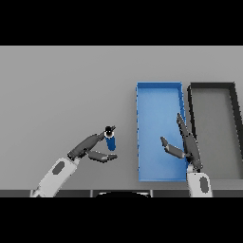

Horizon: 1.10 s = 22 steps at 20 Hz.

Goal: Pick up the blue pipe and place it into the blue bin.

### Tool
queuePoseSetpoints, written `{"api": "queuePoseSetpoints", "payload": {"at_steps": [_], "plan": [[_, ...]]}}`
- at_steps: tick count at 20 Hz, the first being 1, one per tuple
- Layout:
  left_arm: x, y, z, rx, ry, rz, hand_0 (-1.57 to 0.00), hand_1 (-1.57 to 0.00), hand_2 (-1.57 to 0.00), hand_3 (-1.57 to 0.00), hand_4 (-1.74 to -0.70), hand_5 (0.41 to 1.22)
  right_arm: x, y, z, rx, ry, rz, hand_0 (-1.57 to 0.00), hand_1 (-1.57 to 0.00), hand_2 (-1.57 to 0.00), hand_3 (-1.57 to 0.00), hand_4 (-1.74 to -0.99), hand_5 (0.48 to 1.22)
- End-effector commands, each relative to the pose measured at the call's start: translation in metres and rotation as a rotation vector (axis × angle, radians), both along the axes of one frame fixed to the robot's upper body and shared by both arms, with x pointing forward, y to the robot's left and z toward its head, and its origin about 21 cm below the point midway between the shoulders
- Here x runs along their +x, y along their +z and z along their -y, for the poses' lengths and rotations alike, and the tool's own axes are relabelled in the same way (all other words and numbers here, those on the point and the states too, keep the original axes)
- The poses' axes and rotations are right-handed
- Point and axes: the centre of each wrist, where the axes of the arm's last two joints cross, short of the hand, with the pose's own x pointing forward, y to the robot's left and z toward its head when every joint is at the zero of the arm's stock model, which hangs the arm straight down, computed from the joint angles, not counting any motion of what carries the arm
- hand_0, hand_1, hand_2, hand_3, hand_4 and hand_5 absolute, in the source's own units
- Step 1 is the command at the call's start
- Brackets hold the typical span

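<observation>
Where fingertips meet, the blue pipe seemingly touches the left hand.

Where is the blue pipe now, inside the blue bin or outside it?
Outside. The blue pipe is left of the blue bin, between the left robot hand's fingers and thumb.

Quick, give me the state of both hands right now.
Left hand: shut on the blue pipe, pinching it between fingers and thumb.
Right hand: open, holding nothing, fingers straight over the blue bin.
</observation>
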Motion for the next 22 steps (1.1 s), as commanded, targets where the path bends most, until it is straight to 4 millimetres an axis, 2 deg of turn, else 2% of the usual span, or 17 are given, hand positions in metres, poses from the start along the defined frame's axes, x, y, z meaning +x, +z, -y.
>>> {"api": "queuePoseSetpoints", "payload": {"at_steps": [1, 4, 7, 8, 9, 10, 12, 14, 15, 18, 22], "plan": [[0.002, -0.005, 0.003, 0.011, 0.001, 0.010, 0.00, 0.00, 0.00, 0.00, -1.11, 0.444, 0.002, -0.002, -0.003, 0.005, 0.003, -0.007, 0.00, 0.00, 0.00, 0.00, -1.274, 0.603], [0.007, -0.014, 0.014, 0.003, -0.017, 0.056, 0.00, 0.00, 0.00, 0.00, -1.07, 0.445, 0.001, 0.000, -0.003, -0.005, -0.005, 0.002, 0.00, 0.00, 0.00, 0.00, -1.267, 0.598], [0.011, -0.015, 0.030, -0.080, -0.031, 0.047, 0.00, 0.00, -0.02, -0.02, -1.11, 0.507, 0.003, 0.001, -0.001, -0.004, -0.008, -0.005, 0.00, 0.00, 0.00, 0.00, -1.267, 0.600], [0.017, -0.015, 0.033, -0.099, -0.015, 0.030, 0.00, -0.03, -0.11, -0.10, -1.14, 0.550, 0.003, 0.001, 0.003, -0.006, -0.009, -0.008, 0.00, 0.00, 0.00, 0.00, -1.266, 0.601], [0.017, -0.016, 0.036, -0.143, -0.001, 0.019, -0.02, -0.16, -0.29, -0.26, -1.21, 0.607, 0.003, -0.001, -0.001, -0.007, -0.004, -0.010, 0.00, 0.00, 0.00, 0.00, -1.261, 0.600], [0.016, -0.018, 0.038, -0.178, 0.013, -0.004, -0.19, -0.35, -0.48, -0.52, -1.25, 0.730, 0.002, -0.001, -0.003, -0.005, -0.003, -0.008, 0.00, 0.00, 0.00, 0.00, -1.260, 0.600], [0.015, -0.021, 0.043, -0.185, 0.049, -0.011, -0.67, -0.79, -0.87, -0.88, -1.42, 0.906, 0.004, -0.002, -0.002, -0.006, -0.008, -0.007, 0.00, 0.00, 0.00, 0.00, -1.259, 0.605], [0.010, -0.021, 0.047, -0.217, 0.041, -0.003, -0.99, -1.07, -1.12, -1.10, -1.53, 1.020, 0.004, 0.001, 0.001, -0.002, -0.003, 0.002, 0.00, 0.00, 0.00, 0.00, -1.262, 0.611], [0.010, -0.021, 0.047, -0.222, 0.049, 0.007, -1.11, -1.17, -1.21, -1.16, -1.57, 1.060, 0.003, -0.002, 0.000, -0.005, -0.003, -0.008, 0.00, 0.00, 0.00, 0.00, -1.259, 0.614], [0.007, -0.023, 0.053, -0.205, 0.044, 0.062, -1.33, -1.37, -1.39, -1.31, -1.65, 1.139, 0.004, 0.000, 0.003, -0.008, -0.004, -0.011, 0.00, 0.00, 0.00, 0.00, -1.255, 0.616], [0.001, -0.010, 0.063, -0.282, 0.020, 0.130, -1.47, -1.49, -1.50, -1.40, -1.70, 1.187, 0.005, 0.001, -0.001, -0.022, 0.000, -0.010, 0.00, 0.00, 0.00, 0.00, -1.244, 0.623]]}}
